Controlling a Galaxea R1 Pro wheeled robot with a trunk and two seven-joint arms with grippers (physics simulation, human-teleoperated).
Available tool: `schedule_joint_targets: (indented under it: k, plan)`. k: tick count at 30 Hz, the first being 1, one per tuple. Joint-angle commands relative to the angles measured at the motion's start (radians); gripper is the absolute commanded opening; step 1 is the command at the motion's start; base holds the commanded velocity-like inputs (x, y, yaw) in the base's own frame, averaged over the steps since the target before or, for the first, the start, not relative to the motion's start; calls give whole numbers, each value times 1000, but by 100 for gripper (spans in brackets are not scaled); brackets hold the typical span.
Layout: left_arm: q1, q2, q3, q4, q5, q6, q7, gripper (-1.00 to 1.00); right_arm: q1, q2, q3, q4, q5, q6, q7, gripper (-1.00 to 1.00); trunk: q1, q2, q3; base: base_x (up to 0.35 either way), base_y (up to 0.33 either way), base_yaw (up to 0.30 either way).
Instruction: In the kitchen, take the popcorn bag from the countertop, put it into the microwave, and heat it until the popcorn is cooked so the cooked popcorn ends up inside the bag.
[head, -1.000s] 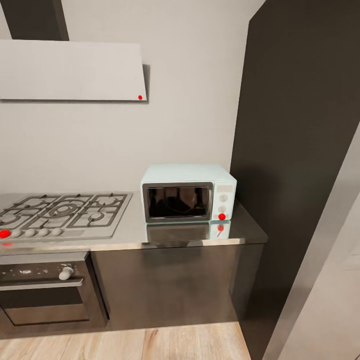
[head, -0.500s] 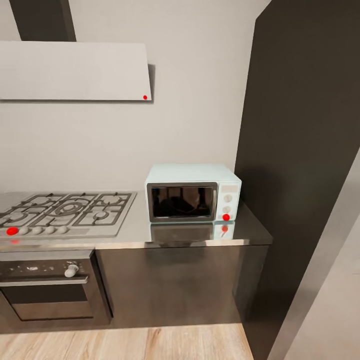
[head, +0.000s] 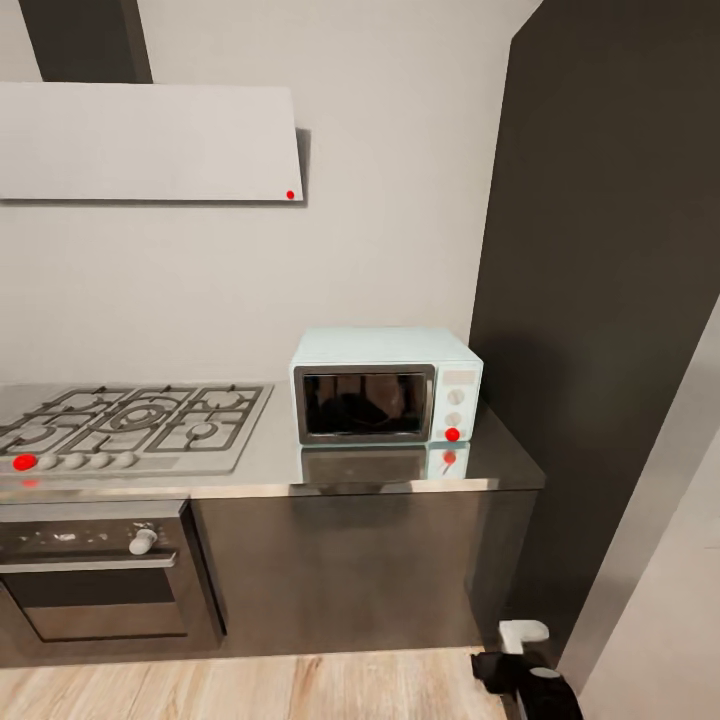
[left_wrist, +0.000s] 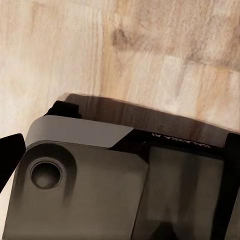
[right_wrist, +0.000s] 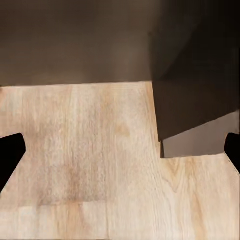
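The pale mint-blue microwave (head: 385, 385) stands at the right end of the grey glossy countertop (head: 270, 465), its dark glass door closed and a red dot lit on its white panel. The popcorn bag is out of view. Part of my right arm (head: 522, 668), white and black, pokes in low near the cabinet's foot. In the right wrist view my right gripper (right_wrist: 120, 155) is open over wooden floor, one black fingertip (right_wrist: 10, 155) at each side. In the left wrist view my left gripper (left_wrist: 120, 150) is also open, hanging above my own dark base (left_wrist: 125, 185).
A grey gas hob (head: 130, 425) with grey grates lies left of the microwave, a dark built-in oven (head: 95, 575) below it. A pale range hood (head: 150, 140) hangs on the wall. A tall dark cabinet (head: 600, 300) bounds the counter's right end. Wooden floor (head: 250, 690) runs in front.
The camera shifted a little early on, sliding the whole scene rightward. Since then part of my right arm has come up into the lower right of the head view.
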Motion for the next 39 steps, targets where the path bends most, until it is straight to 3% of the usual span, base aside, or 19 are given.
schedule_joint_targets:
  k: [1, 4, 5, 9, 11, 15, 20, 23, 29, 33, 36, 39]
  plan:
    - [0, 0, -8, 0, 6, -2, 4, 100, -1, 14, -4, -93, 11, 66, 49, 100, 0, -1, -1, 0, 0, 0]
    - [0, 0, -8, 0, 6, -2, 4, 100, -1, 26, 30, -300, 10, 190, 129, 100, 0, -1, -1, 0, 0, 0]
    - [0, 0, -8, 0, 6, -2, 4, 100, -1, 30, 80, -383, 9, 243, 140, 100, 0, -1, -1, 0, 0, 0]
    - [0, 1, -8, 0, 6, -2, 4, 100, 3, 42, 179, -574, 7, 384, 151, 100, 0, -1, -1, 0, 0, 0]
    - [0, 1, -8, 0, 6, -2, 4, 100, -18, 47, 196, -598, -2, 446, 152, 100, 0, -1, -1, 0, 0, 0]
    - [0, 1, -8, 0, 6, -2, 4, 100, -161, 50, 204, -607, -57, 531, 148, 100, 0, -1, -1, 0, 0, 0]
    - [0, 1, -8, 0, 6, -2, 4, 100, -337, 50, 205, -605, -69, 633, 141, 100, 0, -1, -1, 0, 0, 0]
    - [0, 1, -8, 0, 6, -2, 4, 100, -386, 50, 205, -605, -68, 676, 140, 100, 0, -1, -1, 0, 0, 0]
    - [0, 1, -8, -1, 6, -2, 4, 100, -405, 50, 197, -597, -66, 647, 138, 100, 0, -1, -1, 0, 0, 0]
    - [0, 1, -8, -1, 6, -2, 4, 100, -405, 50, 179, -509, -69, 402, 138, 100, 0, -1, -1, 0, 0, 0]
    - [0, 1, -8, -2, 6, -2, 4, 100, -405, 42, 115, -440, -69, 296, 141, 100, 0, -1, -1, 0, 0, 0]
    - [0, 1, -8, -2, 5, -2, 3, 100, -396, 40, 93, -388, -67, 196, 144, 100, 0, -1, -1, 0, 0, 0]
